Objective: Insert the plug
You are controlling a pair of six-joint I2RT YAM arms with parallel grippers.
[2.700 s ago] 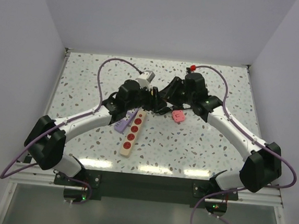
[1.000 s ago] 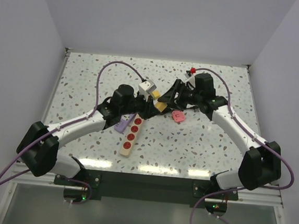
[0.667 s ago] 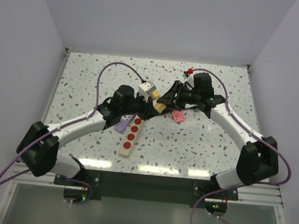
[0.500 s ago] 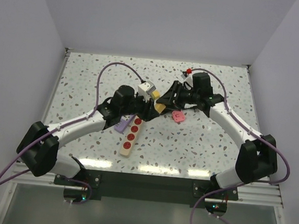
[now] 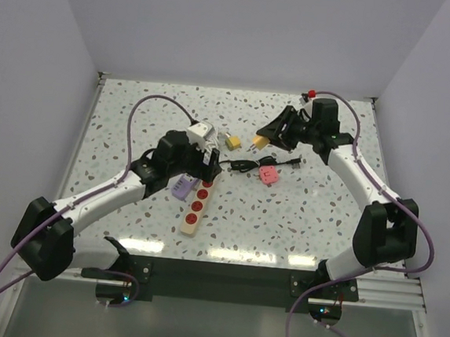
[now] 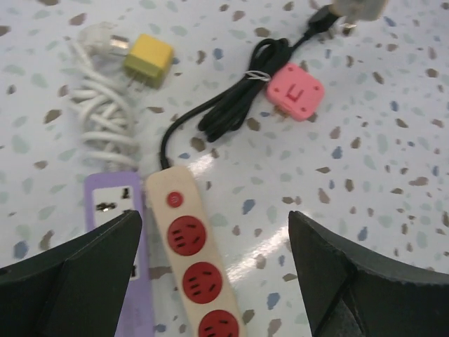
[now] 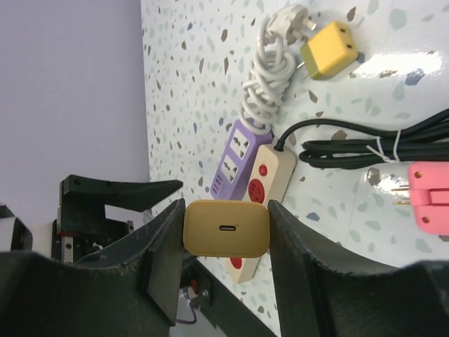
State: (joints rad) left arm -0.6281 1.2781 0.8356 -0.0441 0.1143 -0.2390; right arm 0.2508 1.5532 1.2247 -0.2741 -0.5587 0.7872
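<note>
Speckled counter (image 5: 300,214), plain pale walls on three sides.

Left end effector (image 6: 212,221): fingers spread wide, nothing between them, over the switch end of the strips.

Purple power strip (image 6: 116,210) lies just beside the beige power strip (image 6: 189,239), on its left, roughly parallel. The white cord (image 6: 98,112) is coiled off the purple strip's far end.

Beige strip's long axis in the top view runs near-left to far-right. The switch and cable exit sit at the far end and the red sockets face up.

Yellow cube adapter (image 5: 232,141) sits on the counter beyond the strips, next to the white coil. Black cable (image 5: 245,166) is bundled with a tie and runs from the beige strip's far end. Pink plug (image 5: 268,175) is just right of the bundle.

Right end effector (image 7: 226,232): closed on the yellow charger plug (image 7: 226,226), fingers clamping its two short sides. USB-C port face points at the wrist camera, wide side crosswise between the fingers. Prongs not visible there. In the top view the plug sits right of the cube adapter, beyond the black cable and well apart from the beige strip's sockets.
</note>
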